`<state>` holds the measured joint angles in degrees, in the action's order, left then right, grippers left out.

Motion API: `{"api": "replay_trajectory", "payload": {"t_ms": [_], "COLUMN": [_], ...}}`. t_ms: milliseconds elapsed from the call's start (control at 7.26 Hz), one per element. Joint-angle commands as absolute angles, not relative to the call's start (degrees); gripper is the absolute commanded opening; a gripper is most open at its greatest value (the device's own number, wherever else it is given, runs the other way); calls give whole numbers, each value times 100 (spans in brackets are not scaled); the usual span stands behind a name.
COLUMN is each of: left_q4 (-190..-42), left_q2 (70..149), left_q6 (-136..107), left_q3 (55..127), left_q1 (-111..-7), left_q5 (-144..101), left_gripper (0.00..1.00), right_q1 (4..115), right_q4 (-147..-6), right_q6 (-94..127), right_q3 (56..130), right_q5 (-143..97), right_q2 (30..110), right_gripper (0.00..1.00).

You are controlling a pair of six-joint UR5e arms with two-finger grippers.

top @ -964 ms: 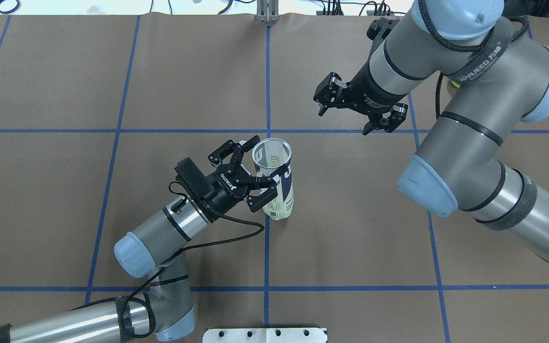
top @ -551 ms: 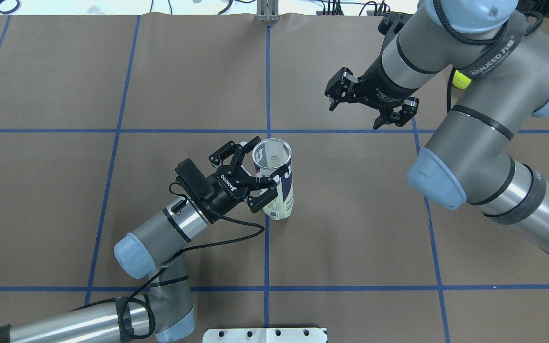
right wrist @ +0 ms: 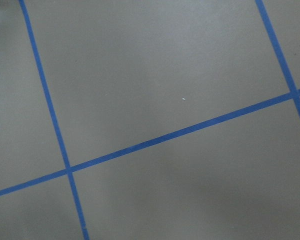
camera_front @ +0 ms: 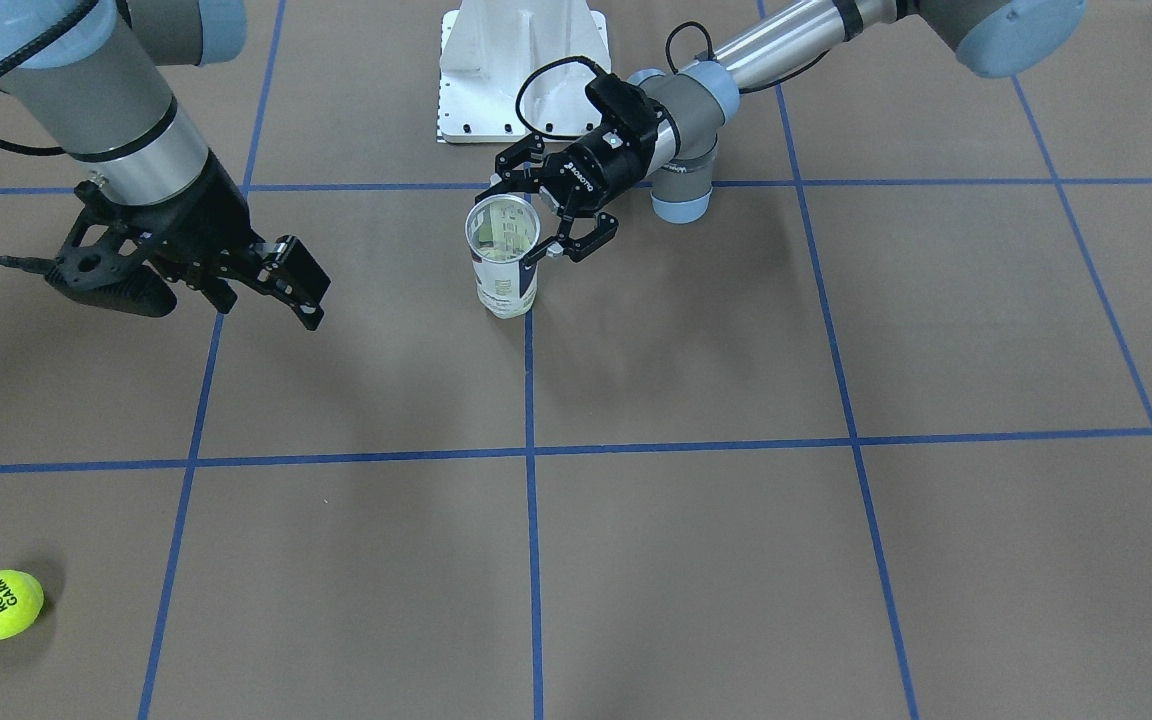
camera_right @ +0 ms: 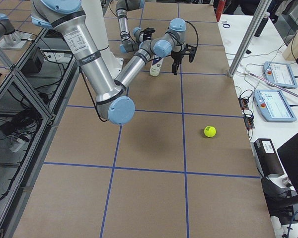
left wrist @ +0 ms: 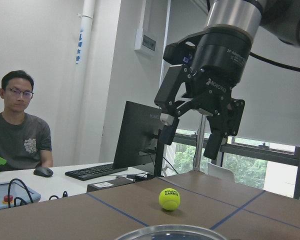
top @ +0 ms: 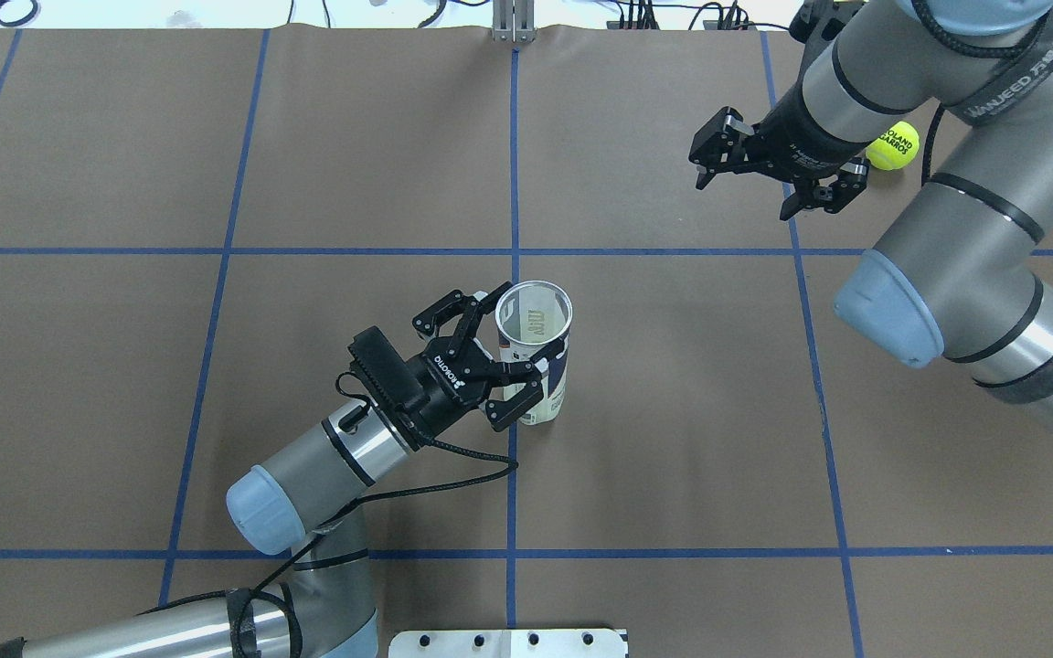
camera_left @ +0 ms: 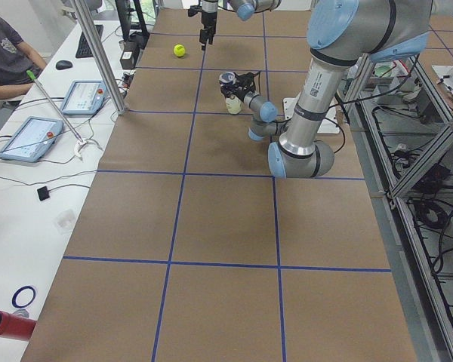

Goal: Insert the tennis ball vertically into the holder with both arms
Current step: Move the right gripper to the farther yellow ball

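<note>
Brown table (top: 216, 137), blue grid: L hand (top: 513, 352) clamps upright holder (top: 550, 367); R hand (top: 744, 198) spread wide, empty, raised; tennis ball (top: 894, 144) lies apart from both.

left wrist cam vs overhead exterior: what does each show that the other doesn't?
Left wrist only: a seated person, a monitor and a keyboard beyond the work surface.
Overhead only: the left gripper, jaws closed around the upright holder, and the full height of that tube.
Both: the tennis ball lying on the table, the right gripper near it with jaws open and empty, and the holder's rim.
</note>
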<state>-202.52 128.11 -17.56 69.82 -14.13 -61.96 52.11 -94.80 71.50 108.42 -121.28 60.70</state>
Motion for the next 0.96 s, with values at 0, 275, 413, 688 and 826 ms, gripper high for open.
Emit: {"api": "replay_trajectory", "payload": {"t_ms": [0, 275, 413, 688, 826], "left_q4": [-20259, -20259, -20259, -20259, -20337], "left_q2": [12814, 12814, 12788, 12788, 12797], "left_q6": [-1740, -1644, -1609, -1443, -1276], "left_q3": [7048, 7154, 7163, 7163, 7172], "left_q1": [-1371, -1362, -1354, -1354, -1362], "left_q5": [-6196, -6196, -6196, -6196, -6205], "left_gripper": [84, 84, 84, 84, 84], "right_q1": [5492, 5913, 5941, 6081, 6265], "right_q4": [-9449, -9431, -9413, -9013, -8913], "right_q6": [6699, 6050, 5951, 5820, 5697], "right_q3": [10462, 9873, 9661, 9222, 9141], "right_q5": [-12103, -12103, -12094, -12102, -12190], "right_q2": [6170, 6161, 6135, 6100, 6126], "right_gripper": [99, 99, 99, 99, 99]}}
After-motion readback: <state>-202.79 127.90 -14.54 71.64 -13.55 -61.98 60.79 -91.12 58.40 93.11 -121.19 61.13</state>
